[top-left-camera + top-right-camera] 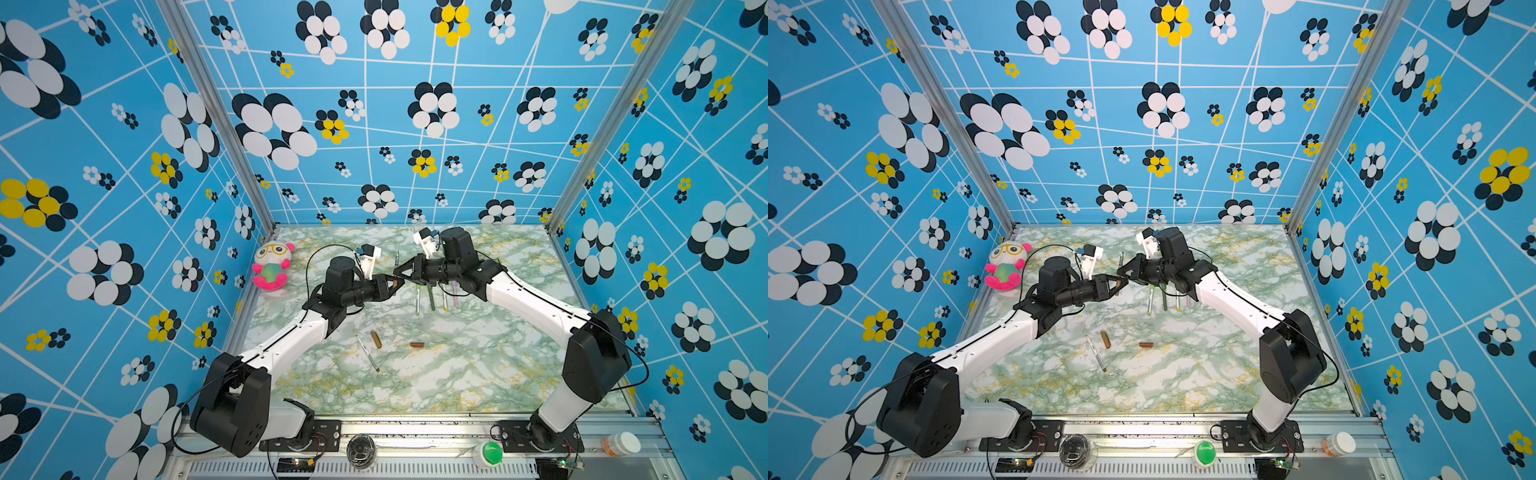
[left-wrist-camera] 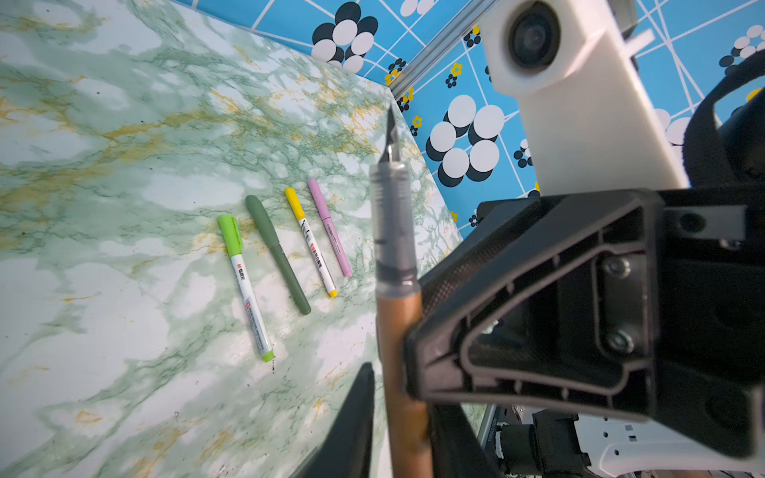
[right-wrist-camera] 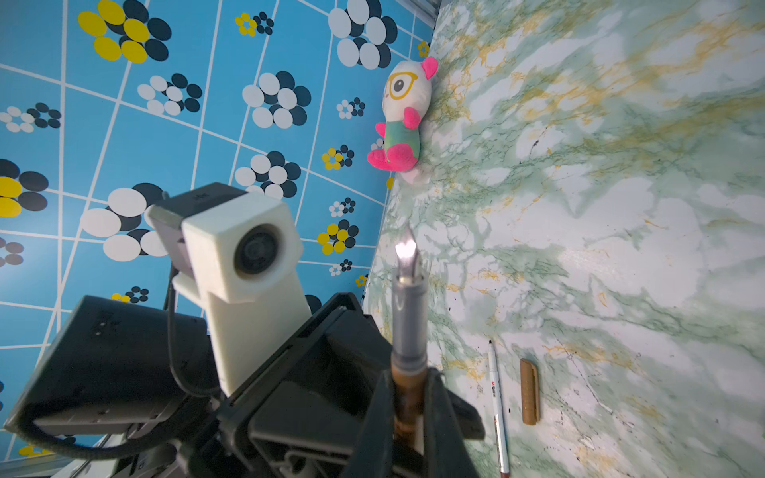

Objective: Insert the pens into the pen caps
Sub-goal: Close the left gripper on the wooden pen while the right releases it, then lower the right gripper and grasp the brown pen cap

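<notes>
A brown pen (image 2: 399, 351) with a clear grey section and a metal nib is held above the table's middle by my right gripper. My left gripper (image 2: 399, 393) is closing on its brown barrel, and my right gripper (image 3: 410, 376) is shut on the same barrel. In both top views the grippers (image 1: 397, 284) (image 1: 406, 272) meet tip to tip. A white pen (image 1: 368, 353) lies uncapped nearer the front, beside a brown cap (image 1: 376, 339) and a reddish-brown cap (image 1: 417, 344). Several capped pens, lime (image 2: 244, 281), dark green (image 2: 277, 252), yellow (image 2: 310, 242) and pink (image 2: 329, 227), lie in a row under the right arm.
A plush toy (image 1: 272, 266) leans against the left wall at the back. Patterned walls close three sides of the marble table (image 1: 457, 374). On the front rail stand a jar with a green lid (image 1: 490, 453) and a small bottle (image 1: 621, 444).
</notes>
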Motion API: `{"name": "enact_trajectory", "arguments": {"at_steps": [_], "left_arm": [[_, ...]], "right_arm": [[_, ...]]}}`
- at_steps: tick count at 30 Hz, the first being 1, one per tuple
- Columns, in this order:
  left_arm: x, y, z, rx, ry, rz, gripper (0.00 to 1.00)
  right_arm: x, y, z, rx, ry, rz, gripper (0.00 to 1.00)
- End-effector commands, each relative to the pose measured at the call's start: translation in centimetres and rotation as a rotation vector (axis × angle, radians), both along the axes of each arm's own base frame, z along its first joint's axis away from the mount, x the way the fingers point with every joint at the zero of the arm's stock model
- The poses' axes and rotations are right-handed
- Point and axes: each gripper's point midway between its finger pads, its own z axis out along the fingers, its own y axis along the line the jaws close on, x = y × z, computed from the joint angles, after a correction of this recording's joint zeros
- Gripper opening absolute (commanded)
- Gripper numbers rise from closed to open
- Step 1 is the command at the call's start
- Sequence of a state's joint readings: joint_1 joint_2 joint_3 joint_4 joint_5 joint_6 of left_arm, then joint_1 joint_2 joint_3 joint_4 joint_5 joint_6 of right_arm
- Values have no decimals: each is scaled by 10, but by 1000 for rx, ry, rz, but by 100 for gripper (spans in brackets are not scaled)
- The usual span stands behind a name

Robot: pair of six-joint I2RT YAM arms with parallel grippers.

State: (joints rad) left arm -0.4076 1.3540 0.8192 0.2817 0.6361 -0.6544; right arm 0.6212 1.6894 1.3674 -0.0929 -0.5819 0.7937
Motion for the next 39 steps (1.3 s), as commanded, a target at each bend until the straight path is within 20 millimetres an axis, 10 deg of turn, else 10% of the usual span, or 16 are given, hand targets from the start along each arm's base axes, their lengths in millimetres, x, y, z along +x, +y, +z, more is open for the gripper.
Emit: {"name": "enact_trajectory", "arguments": {"at_steps": [1,12,21,33,39], "left_arm": [[5,-1,13,-10,-39,12,17],[5,17,1,58,-9,106,0],[8,79,-9,185,-6,358,0],[-28,198,15,415,-136,863,0],[-42,215,11,412,-140,936,0]], "right_arm": [[-7,1,17,25,-39,20,1],[-6,-6,25,-36,-89,10,18],[-18,-11,17,-198,-172,42,40],[-68,35,-82,-658,-301,260,43],[-89,61,-134,-861,-378,374,44]]}}
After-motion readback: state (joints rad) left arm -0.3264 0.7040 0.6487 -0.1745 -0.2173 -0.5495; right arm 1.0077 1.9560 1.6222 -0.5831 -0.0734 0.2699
